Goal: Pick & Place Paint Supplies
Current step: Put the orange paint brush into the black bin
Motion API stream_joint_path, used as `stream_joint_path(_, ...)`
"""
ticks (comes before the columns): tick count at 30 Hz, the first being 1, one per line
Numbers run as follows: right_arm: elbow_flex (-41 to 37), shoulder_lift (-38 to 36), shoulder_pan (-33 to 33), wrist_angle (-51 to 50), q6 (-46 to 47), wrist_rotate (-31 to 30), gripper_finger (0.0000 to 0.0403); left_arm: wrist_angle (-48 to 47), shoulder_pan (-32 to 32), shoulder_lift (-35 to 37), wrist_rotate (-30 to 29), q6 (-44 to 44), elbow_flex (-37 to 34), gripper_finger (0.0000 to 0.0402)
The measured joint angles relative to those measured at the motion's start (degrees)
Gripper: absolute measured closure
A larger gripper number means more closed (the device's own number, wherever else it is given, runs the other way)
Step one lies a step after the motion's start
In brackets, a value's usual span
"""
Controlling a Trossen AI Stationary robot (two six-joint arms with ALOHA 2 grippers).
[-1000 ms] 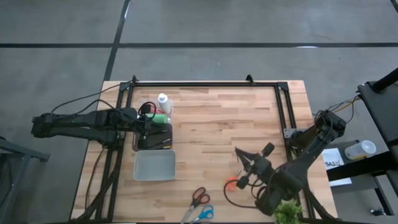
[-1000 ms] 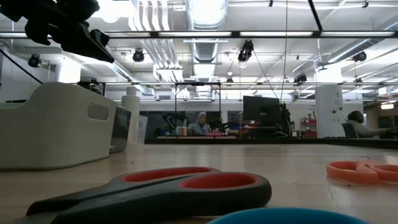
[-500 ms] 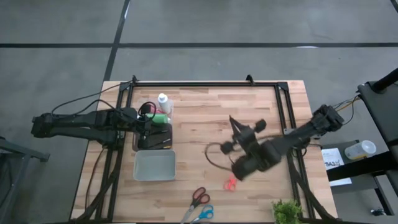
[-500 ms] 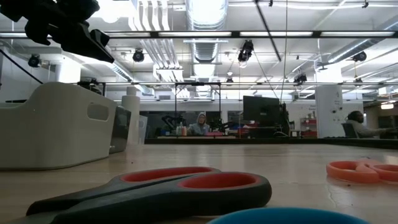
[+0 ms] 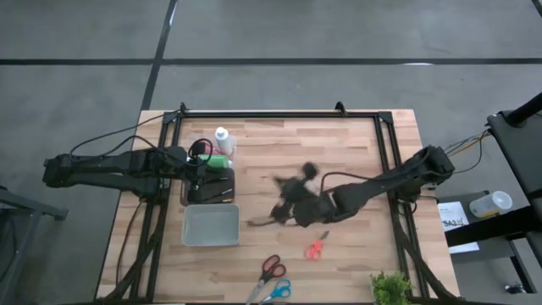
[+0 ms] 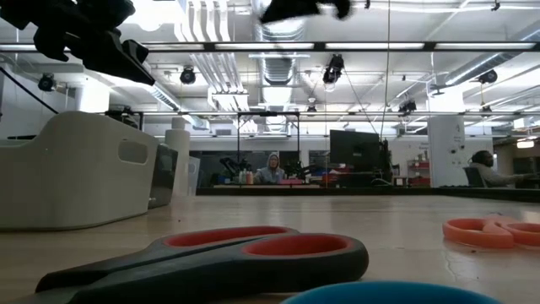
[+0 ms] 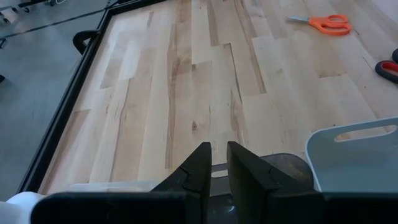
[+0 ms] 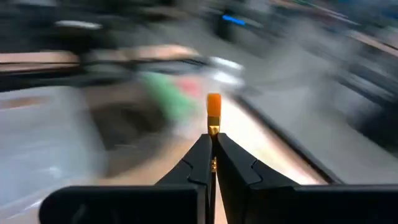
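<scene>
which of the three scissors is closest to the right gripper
The small orange scissors, lying alone just below the right gripper. The red-handled pair and blue-handled pair sit farther toward the table's front edge.

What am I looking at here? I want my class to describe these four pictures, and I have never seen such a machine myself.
It is a robot with two dark arms at a wooden table, each ending in a two-fingered hand. One picture looks straight down, one looks level across the tabletop, and two come from cameras on the wrists. The left hand hangs at a dark tray, slightly open and empty. The right hand, over the table's middle, is shut on a thin brush. On the table stand a white bin and, by the tray, a white bottle and a green bottle. Nearer the front lie red scissors, blue scissors and orange scissors.
</scene>
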State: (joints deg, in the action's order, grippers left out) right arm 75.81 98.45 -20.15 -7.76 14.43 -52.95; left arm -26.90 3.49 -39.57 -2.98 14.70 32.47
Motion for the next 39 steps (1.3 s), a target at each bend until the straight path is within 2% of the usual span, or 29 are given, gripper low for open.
stream_joint_path(2, -0.35, 1.28, 0.32, 9.06, -8.48, 10.48, 0.0390, -0.17, 0.00, -0.01, 0.01, 0.00, 0.00, 0.0343)
stream_joint_path(4, -0.38, 1.86, 0.64, 14.83, -12.92, 16.68, 0.0390, -0.13, 0.00, 0.00, 0.00, 0.00, 0.00, 0.0343)
stream_joint_path(9, -0.44, 0.92, 2.07, 19.08, -19.31, 17.48, 0.0390, -0.17, 0.00, -0.02, 0.00, 0.00, 0.02, 0.0343)
stream_joint_path(11, -0.46, 0.10, 2.99, 19.79, -20.81, 21.01, 0.0390, -0.17, -0.01, -0.02, 0.00, 0.00, 0.02, 0.0343)
stream_joint_path(13, -0.51, -0.68, 4.12, 21.18, -21.64, 28.62, 0.0390, -0.19, 0.00, -0.02, 0.00, 0.00, 0.02, 0.0343)
stream_joint_path(17, -0.62, -1.13, 7.73, 23.51, -22.64, 50.38, 0.0390, -0.17, 0.00, -0.02, 0.02, 0.00, 0.02, 0.0343)
stream_joint_path(19, -0.62, -1.13, 10.33, 23.97, -23.01, 58.39, 0.0390, -0.19, 0.00, -0.02, 0.02, 0.00, 0.02, 0.0343)
stream_joint_path(25, -1.35, -1.20, 18.25, 24.00, -22.76, 63.54, 0.0390, -0.19, -0.01, -0.02, 0.02, 0.00, 0.02, 0.0343)
stream_joint_path(29, -1.62, -0.65, 23.01, 25.65, -23.66, 78.15, 0.0390, -0.10, -0.01, -0.02, 0.02, -0.11, 0.02, 0.0343)
stream_joint_path(31, -1.62, -0.11, 24.40, 28.73, -21.41, 82.98, 0.0390, -0.01, -0.01, -0.01, 0.00, -0.07, 0.02, 0.0343)
stream_joint_path(35, -2.04, -0.08, 25.64, 30.68, -16.85, 83.85, 0.0390, 0.19, -0.02, -0.02, 0.00, -0.59, 0.02, 0.0343)
stream_joint_path(39, -3.74, -0.02, 24.53, 31.03, -18.24, 84.76, 0.0390, -0.26, 0.03, -0.02, -0.31, 0.97, 0.02, 0.0343)
